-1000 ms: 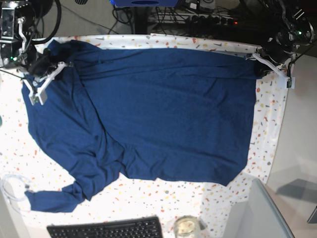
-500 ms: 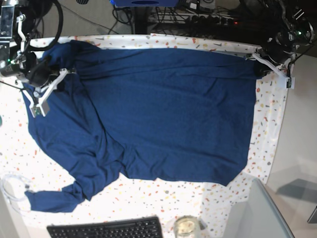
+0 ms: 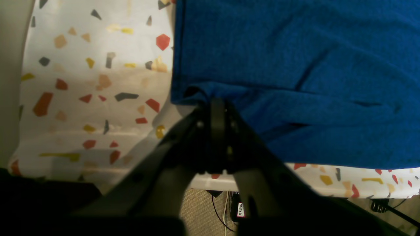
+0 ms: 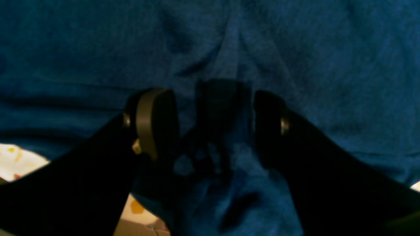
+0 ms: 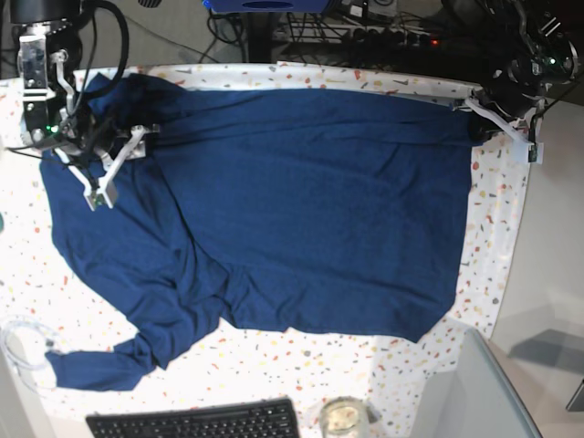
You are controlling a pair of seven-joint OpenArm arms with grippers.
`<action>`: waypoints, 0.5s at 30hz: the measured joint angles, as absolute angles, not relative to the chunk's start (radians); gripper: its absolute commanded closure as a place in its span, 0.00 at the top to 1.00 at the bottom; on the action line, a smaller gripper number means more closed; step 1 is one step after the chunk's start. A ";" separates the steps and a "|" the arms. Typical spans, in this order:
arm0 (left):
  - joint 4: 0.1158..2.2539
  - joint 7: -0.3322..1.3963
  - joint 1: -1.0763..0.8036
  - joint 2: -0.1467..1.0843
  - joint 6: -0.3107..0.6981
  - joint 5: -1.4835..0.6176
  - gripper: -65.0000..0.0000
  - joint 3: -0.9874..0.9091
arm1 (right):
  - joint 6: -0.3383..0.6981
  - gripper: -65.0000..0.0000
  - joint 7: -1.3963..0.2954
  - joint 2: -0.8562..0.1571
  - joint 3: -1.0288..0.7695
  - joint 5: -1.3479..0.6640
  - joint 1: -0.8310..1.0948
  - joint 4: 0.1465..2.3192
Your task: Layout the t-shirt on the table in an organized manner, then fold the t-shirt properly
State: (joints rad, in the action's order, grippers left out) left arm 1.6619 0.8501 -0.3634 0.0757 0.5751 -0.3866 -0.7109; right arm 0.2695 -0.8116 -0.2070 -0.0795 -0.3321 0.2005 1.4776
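The dark navy t-shirt (image 5: 301, 201) lies spread across the speckled table (image 5: 497, 228), with one sleeve (image 5: 91, 370) trailing toward the near left. My left gripper (image 5: 476, 128) is at the far right corner, shut on the shirt's edge. In the left wrist view the left gripper (image 3: 217, 103) pinches the hem of the t-shirt (image 3: 295, 65) well above the table (image 3: 92, 82). My right gripper (image 5: 117, 157) hovers over the shirt's far left part. In the right wrist view the right gripper (image 4: 211, 121) is open, with a loose ridge of the t-shirt (image 4: 295, 49) between its fingers (image 4: 154, 121).
A black keyboard (image 5: 196, 422) and a glass jar (image 5: 344, 417) sit at the near edge. A white cable (image 5: 23, 347) curls at the near left. A grey panel (image 5: 474, 392) stands at the near right. Cables and power strips lie beyond the far edge.
My right gripper has opened, letting go of the fabric, and has shifted right over the shirt. The left gripper has kept its hold and has not moved.
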 measured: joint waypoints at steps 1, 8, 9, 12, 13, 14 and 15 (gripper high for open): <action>1.662 0.850 -0.363 0.076 0.575 -0.386 0.00 -0.712 | 0.270 0.46 -0.812 -0.206 -0.078 -0.332 0.200 1.477; 1.662 0.850 -0.363 0.075 0.575 -0.387 0.00 -0.712 | 0.269 0.01 -0.812 -0.209 -0.081 -0.332 0.199 1.513; 1.662 0.850 -0.363 0.075 0.575 -0.387 0.00 -0.712 | 0.270 0.02 -0.812 -0.209 -0.081 -0.332 0.200 1.518; 1.662 0.850 -0.363 0.075 0.575 -0.387 0.00 -0.712 | 0.270 0.02 -0.821 -0.209 -0.085 -0.332 0.211 1.560; 1.662 0.850 -0.363 0.075 0.575 -0.387 0.00 -0.712 | 0.270 0.02 -0.833 -0.209 -0.085 -0.331 0.211 1.583; 1.662 0.850 -0.363 0.075 0.575 -0.387 0.00 -0.712 | 0.270 0.02 -0.847 -0.209 -0.085 -0.331 0.210 1.607; 1.662 0.850 -0.363 0.076 0.575 -0.387 0.00 -0.712 | 0.269 0.02 -0.872 -0.209 -0.085 -0.335 0.207 1.632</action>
